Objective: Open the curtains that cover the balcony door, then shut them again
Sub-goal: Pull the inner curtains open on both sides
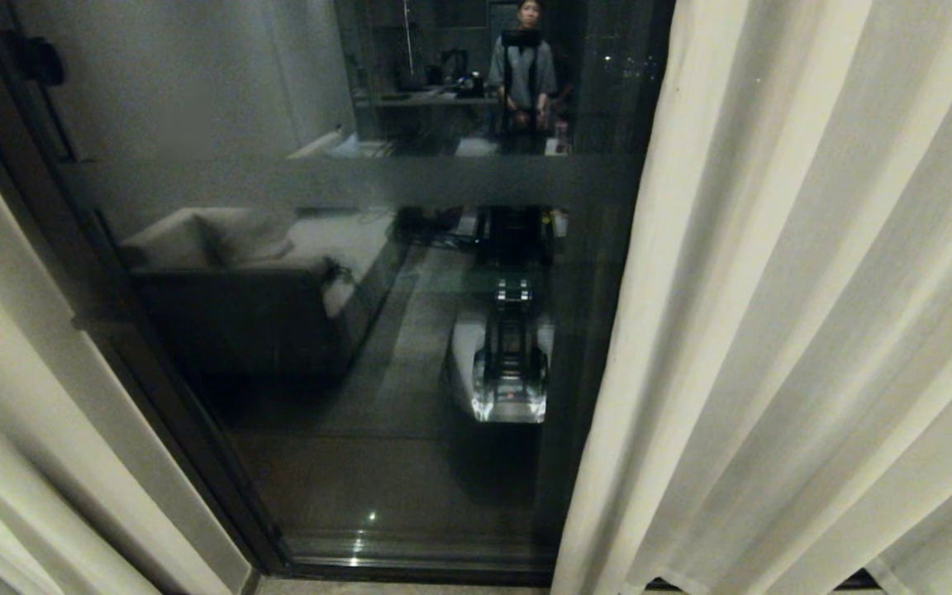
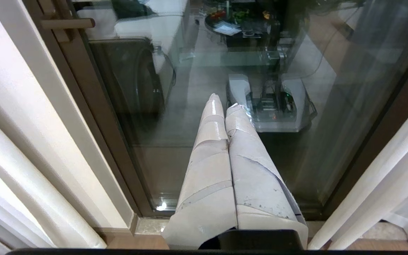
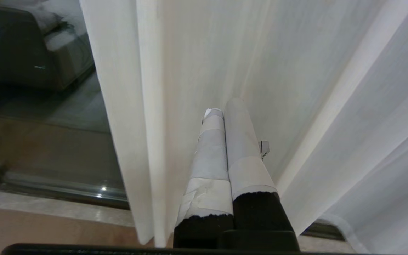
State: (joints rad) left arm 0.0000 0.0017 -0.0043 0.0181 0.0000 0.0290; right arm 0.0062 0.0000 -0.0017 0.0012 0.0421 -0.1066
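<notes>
Nearest, the left gripper [image 2: 224, 101] hangs before the glass with its taped fingers pressed together on nothing, and the right gripper [image 3: 221, 106] points into the fabric, likewise pinched tight and empty (both arms look parked, I judge, before any reach). Beyond them the curtains [image 1: 790, 314] hang parted, one panel at each side, leaving the balcony door [image 1: 360, 463] bare between them; its glass reflects the room and a person [image 1: 523, 74]. No writing or labels can be read anywhere.
</notes>
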